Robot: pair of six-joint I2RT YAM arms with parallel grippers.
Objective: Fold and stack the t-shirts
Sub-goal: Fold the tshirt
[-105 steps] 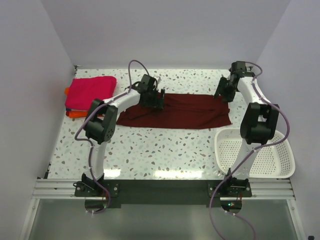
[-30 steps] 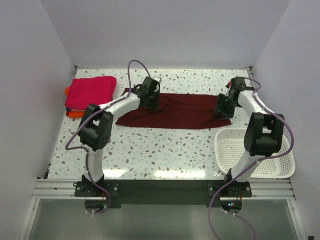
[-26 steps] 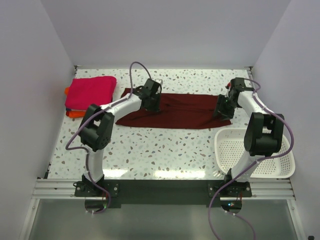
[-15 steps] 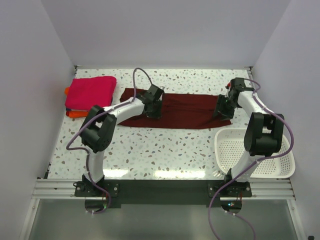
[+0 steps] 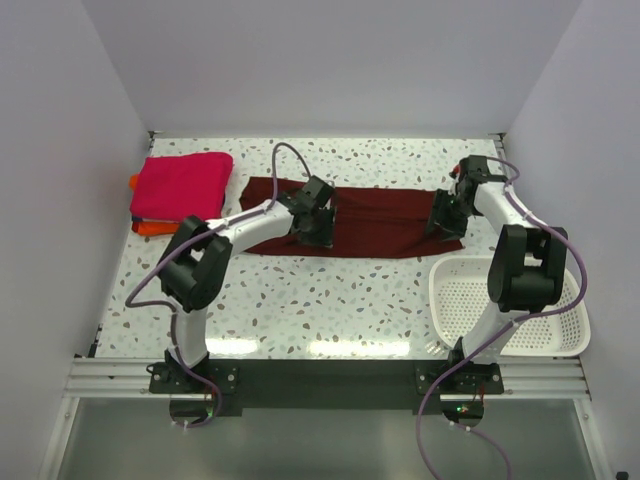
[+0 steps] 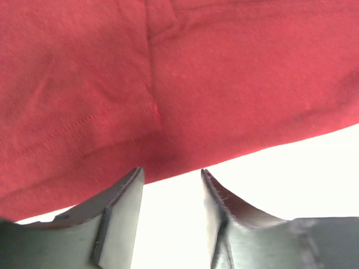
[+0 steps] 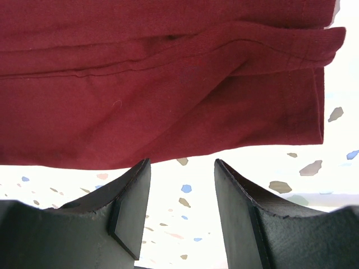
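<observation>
Maroon shirt (image 5: 385, 220) lies flat as a long band, long axis crosswise to left gripper (image 6: 171, 175) and right gripper (image 7: 182, 163), near hem just ahead of both pairs of spread, empty jaws; pink shirt (image 5: 180, 185) atop orange shirt (image 5: 146, 229) well left of left jaws, basket (image 5: 545, 322) behind right jaws; both arms reach forward, elbows bent.
</observation>
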